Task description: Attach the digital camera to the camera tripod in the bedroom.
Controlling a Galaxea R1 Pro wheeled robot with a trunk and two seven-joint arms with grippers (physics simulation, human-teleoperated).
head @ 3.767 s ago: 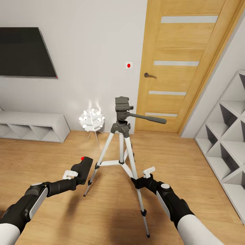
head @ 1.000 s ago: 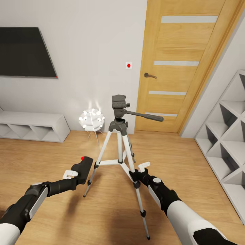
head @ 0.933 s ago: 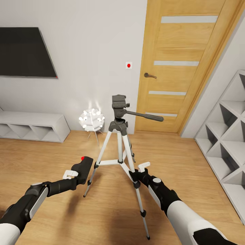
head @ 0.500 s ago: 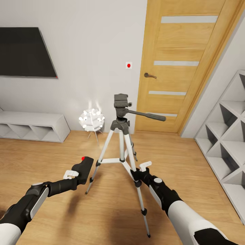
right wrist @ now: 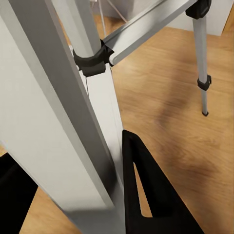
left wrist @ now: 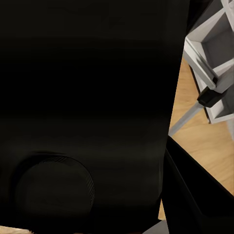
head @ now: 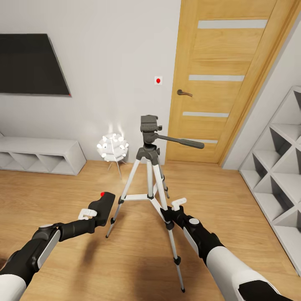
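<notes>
My left gripper (head: 95, 212) has its jaws clamped on the digital camera (head: 103, 207), low and left of the camera tripod (head: 149, 165) standing on the wood floor (head: 234, 196), while my right gripper (head: 171, 211) grips its near leg.

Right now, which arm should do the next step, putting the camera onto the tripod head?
Left. The left gripper holds the digital camera; the right gripper is clamped on a leg of the camera tripod, steadying it.

The digital camera (left wrist: 87, 97) hides one of the left hand's (head: 93, 212) fingers.
</notes>
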